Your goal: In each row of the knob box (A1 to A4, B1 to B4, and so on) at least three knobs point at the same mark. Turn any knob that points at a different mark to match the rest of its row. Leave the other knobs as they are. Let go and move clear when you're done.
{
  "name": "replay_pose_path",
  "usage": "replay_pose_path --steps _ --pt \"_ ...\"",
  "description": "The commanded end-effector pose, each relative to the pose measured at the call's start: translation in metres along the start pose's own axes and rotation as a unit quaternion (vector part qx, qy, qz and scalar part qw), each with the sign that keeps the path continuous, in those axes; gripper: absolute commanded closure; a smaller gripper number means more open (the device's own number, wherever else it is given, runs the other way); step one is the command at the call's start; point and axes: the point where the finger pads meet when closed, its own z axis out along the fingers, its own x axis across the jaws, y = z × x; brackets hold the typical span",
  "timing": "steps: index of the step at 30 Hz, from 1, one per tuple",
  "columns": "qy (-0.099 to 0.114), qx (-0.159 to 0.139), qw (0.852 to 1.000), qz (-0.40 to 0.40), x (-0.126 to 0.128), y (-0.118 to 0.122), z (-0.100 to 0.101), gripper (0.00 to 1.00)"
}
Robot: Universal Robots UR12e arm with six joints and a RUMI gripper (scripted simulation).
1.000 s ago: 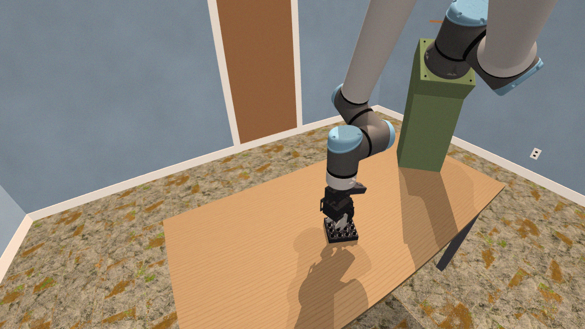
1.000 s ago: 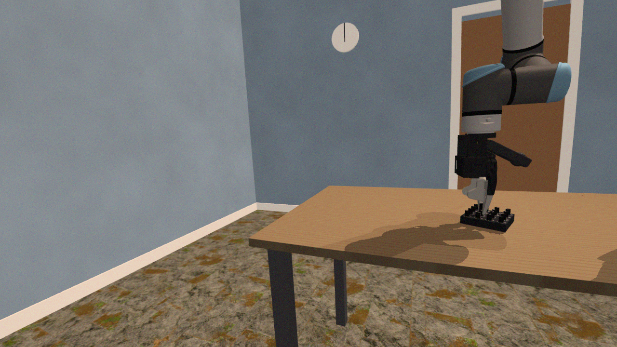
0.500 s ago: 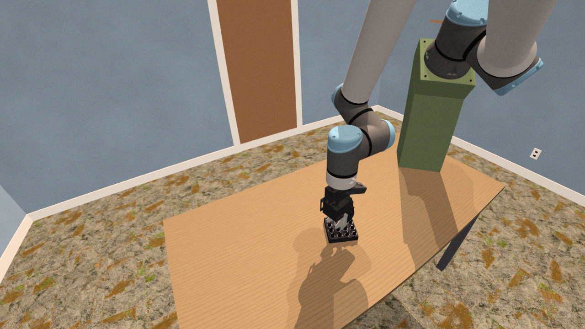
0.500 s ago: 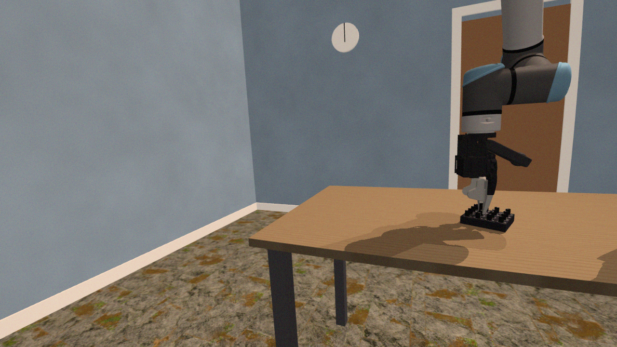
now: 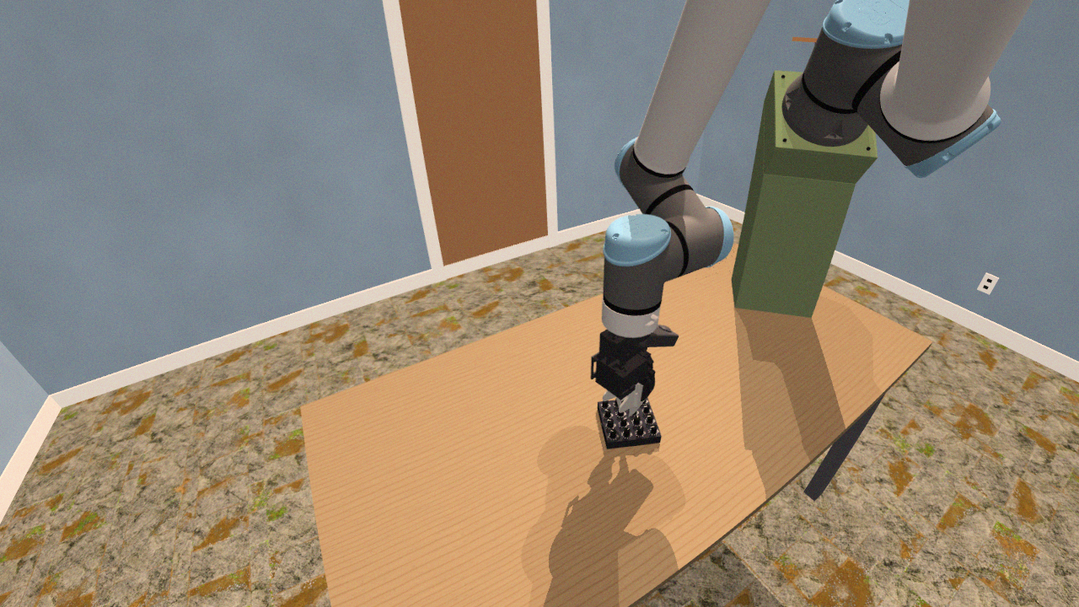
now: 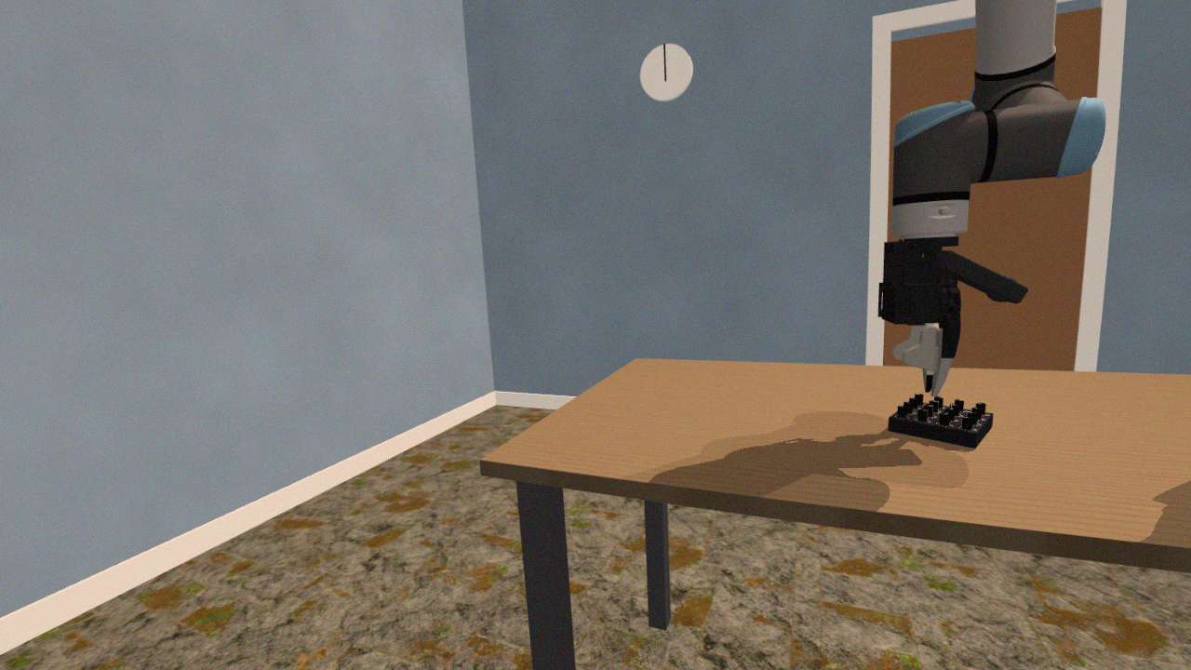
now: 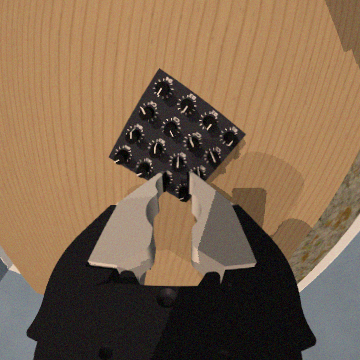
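In your top view, the knob box (image 5: 632,443) (image 6: 932,435) (image 7: 160,118) sits on the wooden table (image 5: 453,468) (image 6: 666,416) (image 7: 75,100), at six o'clock from the arm's wrist (image 5: 632,282) (image 6: 930,167). The green pedestal (image 5: 791,241) stands between one and two o'clock from the box. Your gripper (image 5: 625,410) (image 6: 932,393) (image 7: 177,173) points down just above the knobs, its fingers slightly parted and gripping nothing. In your wrist view, most of the box lies at twelve o'clock from the fingertips, and the farthest knob (image 7: 162,89) points toward about seven. You cannot tell every knob's mark near the fingertips.

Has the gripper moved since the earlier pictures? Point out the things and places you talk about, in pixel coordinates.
Yes. In the exterior view, the gripper (image 5: 625,411) (image 6: 931,393) (image 7: 177,173) is higher above the knob box (image 5: 633,443) (image 6: 930,434) (image 7: 153,129) than before; its fingertips were down among the knobs.
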Motion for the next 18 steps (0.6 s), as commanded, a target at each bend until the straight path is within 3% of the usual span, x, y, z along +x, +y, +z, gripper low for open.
replay_pose_path --steps 1,18 --pt "0.0 0.0 1.0 0.0 0.0 0.0004 -0.0096 0.89" --pt "0.0 0.0 1.0 -0.001 -0.0001 0.0002 -0.0121 0.89"
